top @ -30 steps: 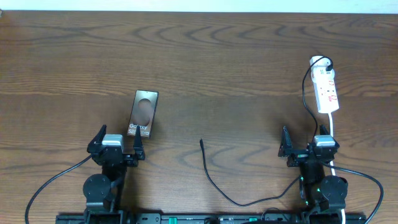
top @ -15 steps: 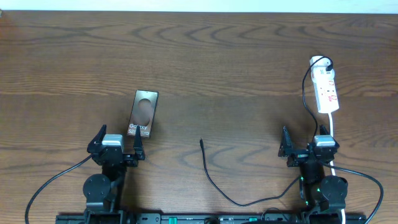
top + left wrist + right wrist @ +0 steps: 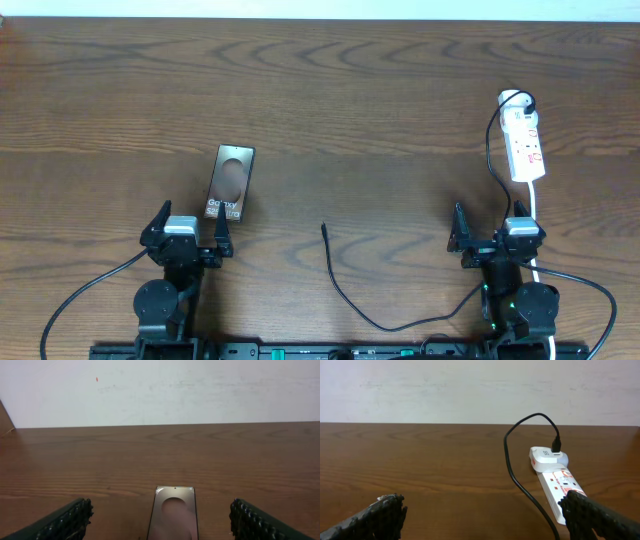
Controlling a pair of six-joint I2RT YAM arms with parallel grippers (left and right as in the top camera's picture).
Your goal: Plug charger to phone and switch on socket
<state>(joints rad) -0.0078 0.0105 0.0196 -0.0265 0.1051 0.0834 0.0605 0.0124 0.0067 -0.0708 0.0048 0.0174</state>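
The bronze-brown phone (image 3: 229, 182) lies flat on the table, just beyond my left gripper (image 3: 189, 229), which is open and empty. In the left wrist view the phone (image 3: 172, 517) lies between the open fingers. The black charger cable's plug tip (image 3: 323, 228) lies free at mid-table; the cable (image 3: 400, 322) runs along the near edge and up to the white adapter (image 3: 513, 99) on the white socket strip (image 3: 525, 145) at the far right. My right gripper (image 3: 492, 228) is open and empty, short of the strip (image 3: 560, 484).
The strip's white cord (image 3: 537, 215) runs down beside the right arm. A pale wall stands behind the table's far edge (image 3: 165, 425). The table is dark wood (image 3: 360, 100).
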